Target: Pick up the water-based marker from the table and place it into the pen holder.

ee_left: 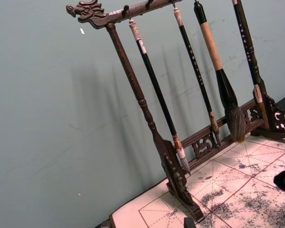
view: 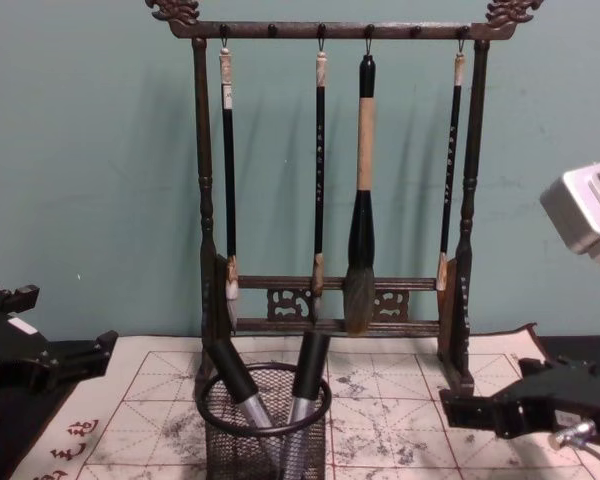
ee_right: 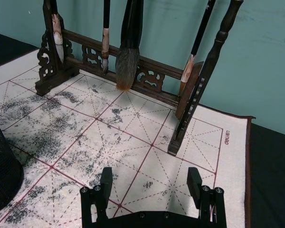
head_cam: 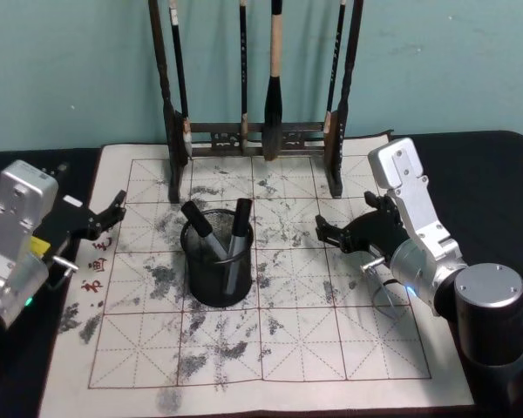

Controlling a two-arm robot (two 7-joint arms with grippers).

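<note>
Two black-capped grey markers [head_cam: 216, 245] leaning in black mesh pen holder [head_cam: 216, 280], right gripper [head_cam: 324, 232] jaws wide, left gripper [head_cam: 116, 205] jaws unclear

The pen holder [head_cam: 216, 266] is black wire mesh; two markers [head_cam: 229, 239] in it are grey with black caps. Beneath lies a white mat [head_cam: 288, 340] gridded in red lines, blotched with grey-black ink. Far behind, the brush rack [view: 330, 180] is dark brown wood before a teal wall [view: 90, 160].
</note>
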